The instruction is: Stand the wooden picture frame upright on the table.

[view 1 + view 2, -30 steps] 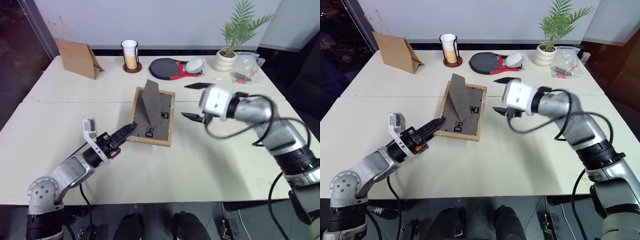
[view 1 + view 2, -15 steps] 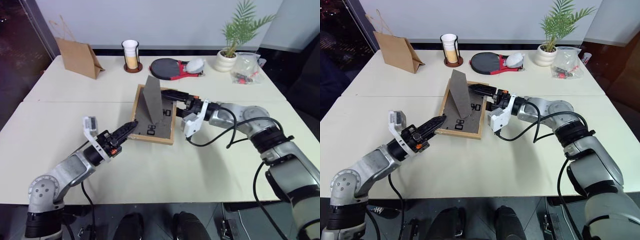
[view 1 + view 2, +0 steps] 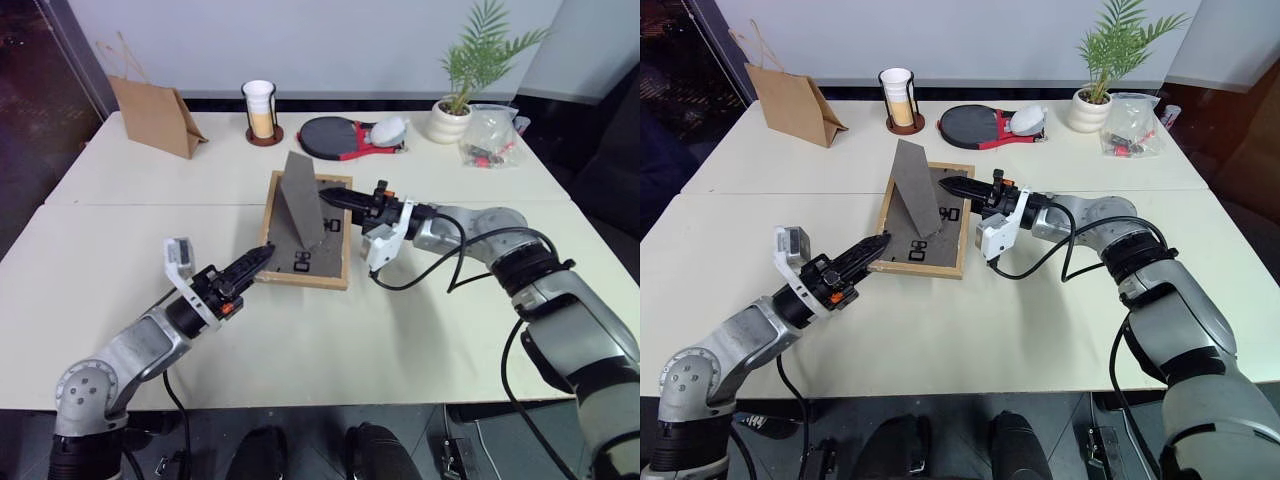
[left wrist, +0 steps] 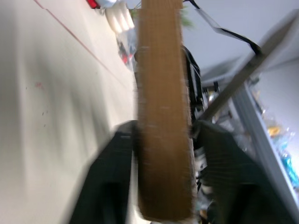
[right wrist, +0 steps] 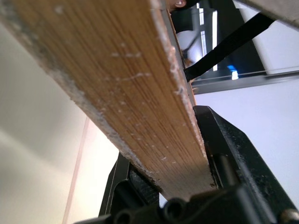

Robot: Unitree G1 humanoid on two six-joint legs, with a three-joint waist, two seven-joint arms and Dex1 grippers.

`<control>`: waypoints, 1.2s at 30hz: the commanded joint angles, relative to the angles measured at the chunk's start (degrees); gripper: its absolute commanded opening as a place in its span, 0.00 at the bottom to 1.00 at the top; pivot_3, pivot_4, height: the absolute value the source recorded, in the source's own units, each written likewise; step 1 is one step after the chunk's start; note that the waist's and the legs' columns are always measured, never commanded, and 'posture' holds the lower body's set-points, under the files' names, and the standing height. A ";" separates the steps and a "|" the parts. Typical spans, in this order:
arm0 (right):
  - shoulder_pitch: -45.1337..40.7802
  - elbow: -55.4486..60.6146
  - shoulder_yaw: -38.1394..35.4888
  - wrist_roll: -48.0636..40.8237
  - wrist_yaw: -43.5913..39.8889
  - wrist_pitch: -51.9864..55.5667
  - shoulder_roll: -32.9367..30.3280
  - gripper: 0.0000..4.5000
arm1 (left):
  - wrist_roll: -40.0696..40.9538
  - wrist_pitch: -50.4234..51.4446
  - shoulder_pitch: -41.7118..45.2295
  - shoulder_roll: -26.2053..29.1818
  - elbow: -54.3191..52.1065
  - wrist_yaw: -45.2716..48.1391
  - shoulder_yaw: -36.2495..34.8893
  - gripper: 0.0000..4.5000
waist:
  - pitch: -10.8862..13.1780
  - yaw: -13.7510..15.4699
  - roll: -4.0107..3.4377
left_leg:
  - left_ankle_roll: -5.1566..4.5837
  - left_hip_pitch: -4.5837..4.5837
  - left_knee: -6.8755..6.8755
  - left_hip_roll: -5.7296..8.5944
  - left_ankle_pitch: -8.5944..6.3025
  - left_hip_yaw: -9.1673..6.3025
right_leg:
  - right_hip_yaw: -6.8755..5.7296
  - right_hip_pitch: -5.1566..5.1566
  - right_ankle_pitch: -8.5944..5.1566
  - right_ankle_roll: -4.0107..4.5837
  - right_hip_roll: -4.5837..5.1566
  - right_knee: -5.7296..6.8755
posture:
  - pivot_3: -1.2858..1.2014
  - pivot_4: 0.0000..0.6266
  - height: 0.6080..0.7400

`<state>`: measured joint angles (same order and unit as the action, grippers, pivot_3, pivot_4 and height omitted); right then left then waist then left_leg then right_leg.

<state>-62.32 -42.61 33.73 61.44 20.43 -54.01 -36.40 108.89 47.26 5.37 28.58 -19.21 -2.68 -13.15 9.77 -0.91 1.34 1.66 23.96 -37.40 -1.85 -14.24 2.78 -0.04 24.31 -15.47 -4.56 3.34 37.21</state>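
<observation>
the wooden picture frame [image 3: 305, 232] is held up in the air just above the middle of the head picture, dark back up, across the line of the seam in the table [image 3: 420, 330], with its stand flap [image 3: 302, 200] already swung up into a steep wedge. from here i'd say the step in hand is the pass: get the frame over to the right gripper as the left lets go, to turn it round so it can rest on its lower edge and the flap. to do it well i want the right gripper to have it firmly before the left lets go, then to turn it slow enough that the flap doesn't fold shut, and i'd only let go with the right once the flap's tip is planted on the tabletop. the left gripper [image 3: 262, 259] reaches in from the lower left to the frame's near left corner, and its wrist view shows the wood edge sitting between two parted fingers, though i can't tell if they pinch it. the right gripper [image 3: 335, 197] comes in level from the right, and its wrist view shows the fingers clamped on the frame's right edge, one on each side of the wood.
</observation>
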 commanded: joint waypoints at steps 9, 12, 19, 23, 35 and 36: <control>-0.59 -10.79 -2.23 -32.03 -33.23 -11.34 3.27 0.24 | -37.85 -4.26 -4.54 27.33 2.22 38.33 -8.64 0.99 | 0.04 -0.34 -0.02 | -0.25 -0.11 0.14 -0.01 -0.14 0.04 | 0.01 -0.01 -0.01 0.03 -0.22 -0.01 | 0.52 0.24 1.00; 5.90 -0.20 -5.04 -64.10 -69.63 11.06 6.28 0.24 | -46.78 -8.43 -3.58 31.45 6.21 46.33 -7.95 0.99 | 0.07 -0.29 0.02 | -0.32 -0.41 0.22 -0.05 -0.19 0.05 | 0.02 -0.33 -0.02 0.04 -0.20 -0.07 | 0.52 0.24 1.00; 4.74 7.53 -11.21 -89.34 -106.98 63.37 8.66 0.24 | -59.50 -13.10 3.38 30.46 10.26 54.20 -0.56 0.99 | 0.22 0.09 -0.23 | -0.47 -0.76 0.22 -0.17 -0.28 -0.06 | -0.21 -0.79 -0.01 0.04 0.15 -0.08 | 0.52 0.24 1.00; 1.83 -3.30 -12.58 -85.06 -110.20 66.02 12.95 0.24 | -62.59 -13.50 6.66 28.69 10.68 56.63 1.45 0.99 | 0.20 -0.07 -0.20 | -0.46 -0.75 0.25 -0.17 -0.28 -0.05 | -0.21 -0.71 -0.04 0.13 0.15 -0.06 | 0.52 0.24 1.00; 1.10 -22.24 -16.81 -75.27 -112.84 62.24 21.05 0.24 | -63.95 -10.37 9.07 23.83 7.87 54.63 -0.28 0.99 | 0.20 -0.23 -0.20 | -0.45 -0.36 0.25 -0.12 -0.27 0.19 | -0.07 -0.17 0.01 0.03 0.02 0.06 | 0.52 0.24 1.00; 1.14 -22.66 -17.40 -74.72 -112.92 62.22 21.20 0.24 | -63.68 -9.94 8.84 23.64 7.46 54.21 -0.83 0.99 | 0.20 -0.26 -0.20 | -0.45 -0.36 0.25 -0.12 -0.28 0.19 | -0.06 -0.17 0.01 0.02 0.02 0.07 | 0.52 0.24 1.00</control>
<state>-59.84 -64.88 17.42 -14.23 -91.36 8.57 -15.59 44.43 36.96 14.18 52.10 -9.74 52.13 -11.19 9.98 -1.17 1.15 1.21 23.59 -37.15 -1.98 -14.52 2.96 -0.10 24.14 -15.46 -4.53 3.36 37.29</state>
